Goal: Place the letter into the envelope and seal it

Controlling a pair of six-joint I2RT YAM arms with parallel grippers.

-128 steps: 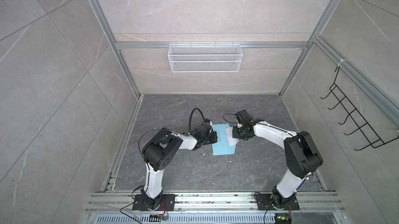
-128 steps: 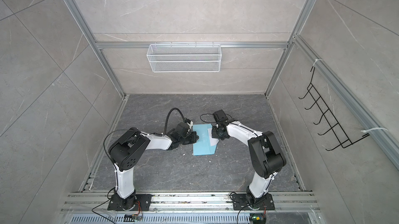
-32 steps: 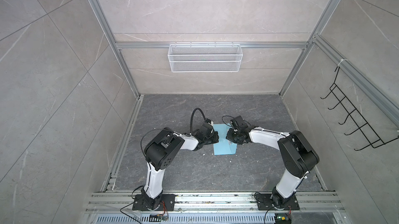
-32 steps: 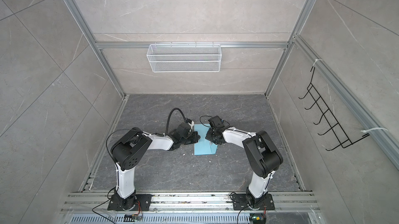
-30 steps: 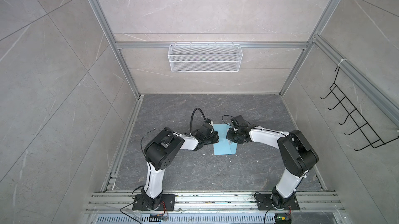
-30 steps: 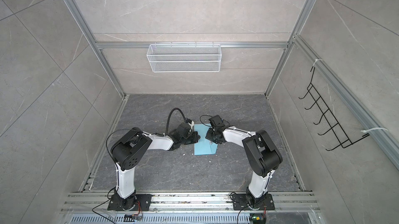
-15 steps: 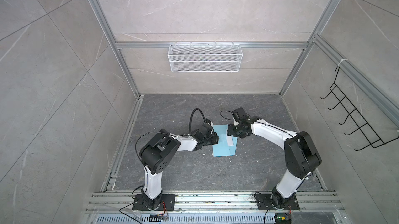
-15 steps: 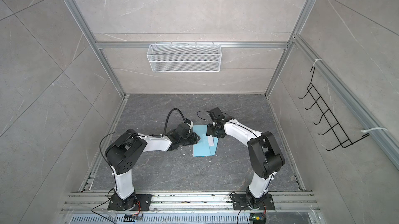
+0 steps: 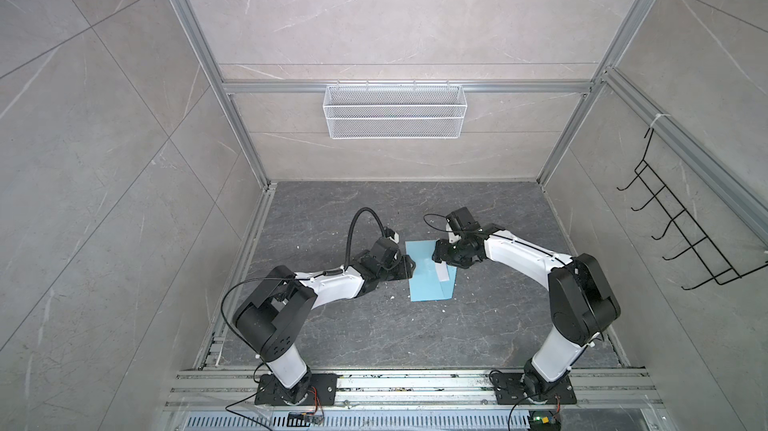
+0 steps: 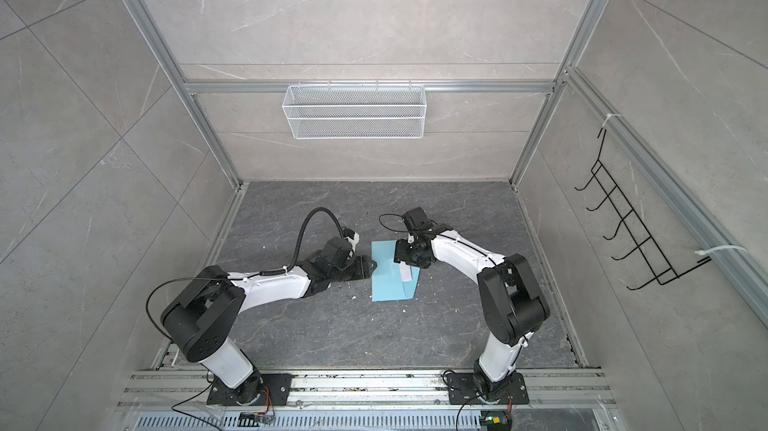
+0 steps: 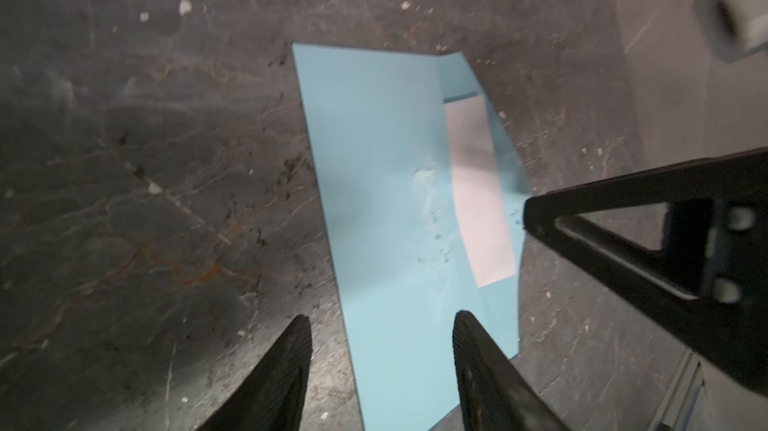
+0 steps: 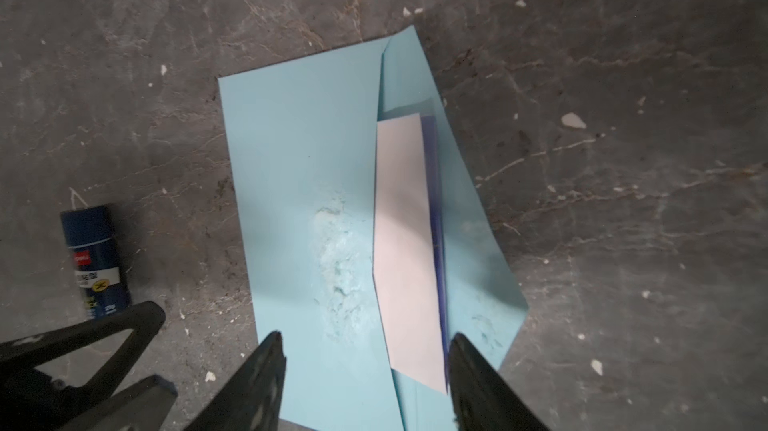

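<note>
Jaws are parted and empty on left gripper (image 11: 381, 316) and right gripper (image 12: 365, 334). The letter (image 12: 405, 242), only partly inside the envelope (image 12: 291, 158), must be pushed home.

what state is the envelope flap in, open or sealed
Open, not sealed. In the right wrist view the flap of the envelope lies spread outward, and a strip of the letter shows uncovered at the mouth.

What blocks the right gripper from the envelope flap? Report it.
Nothing visible does. The right gripper hangs open right over the envelope, the letter showing at the open flap. The glue stick lies off to one side; the left gripper is at the envelope's left edge.
</note>
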